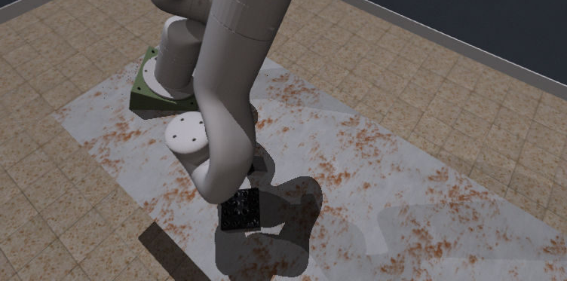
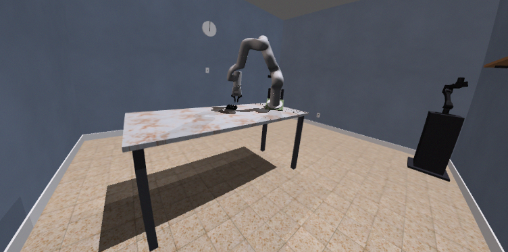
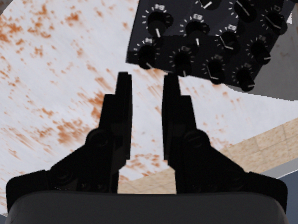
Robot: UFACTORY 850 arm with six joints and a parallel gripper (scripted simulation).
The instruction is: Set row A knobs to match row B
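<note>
The black knob box stands on the table, partly under the arm in the top view. In the wrist view it is at the upper right, its top rows cut off. The nearest row's left-end knob has its white line toward the lower right; its neighbour points nearly straight down. The right-end knob points right. Printed names are too blurred to read surely; no socket shows. My gripper is partly open and empty, above the table beside the box's near edge.
The marbled table carries the arm's green base on one side of the box. The arm hides part of the box in the top view. A black pedestal with a small arm stands off the table.
</note>
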